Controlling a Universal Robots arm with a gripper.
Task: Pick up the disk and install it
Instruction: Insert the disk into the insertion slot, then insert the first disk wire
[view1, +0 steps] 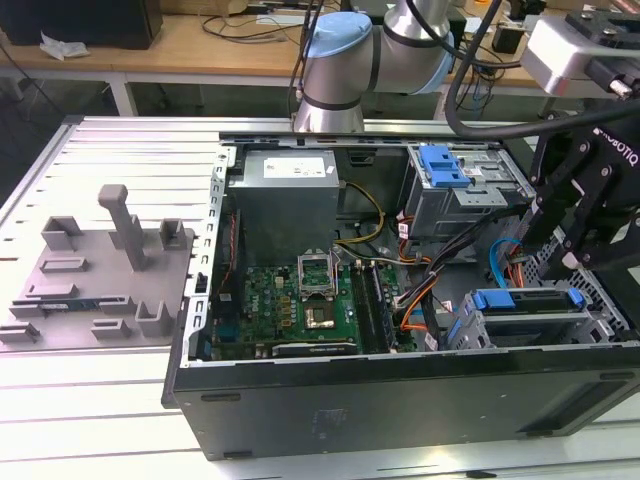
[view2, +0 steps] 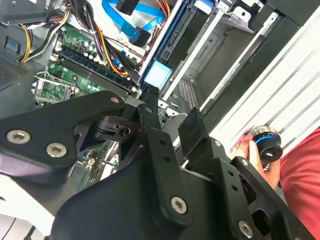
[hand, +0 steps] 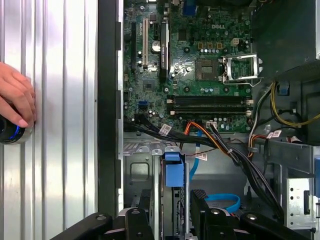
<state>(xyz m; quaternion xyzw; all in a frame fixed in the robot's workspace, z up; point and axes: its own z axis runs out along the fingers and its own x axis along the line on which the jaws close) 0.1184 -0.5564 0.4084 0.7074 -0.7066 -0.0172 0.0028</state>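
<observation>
The disk (view1: 535, 305), a silver drive framed by a blue bracket, lies in the lower drive bay at the exterior view's right end of the open computer case (view1: 400, 385). My gripper (view1: 560, 255) hangs just above it. In both wrist views the disk shows edge-on, with its blue bracket tab (hand: 174, 172) (view2: 157, 75) pointing away from me. My gripper (hand: 169, 205) (view2: 170, 107) is open, one black finger (hand: 137, 217) on each side of the disk's line, and a gap shows between fingers and disk.
An upper grey drive cage with a blue latch (view1: 445, 165) and a grey power supply (view1: 285, 195) stand at the case's back. Cables (view1: 440, 280) cross beside the bay, by the green motherboard (view1: 290, 305). A person's hand (hand: 15, 102) rests on a blue-lit knob (view2: 265, 145) outside the case.
</observation>
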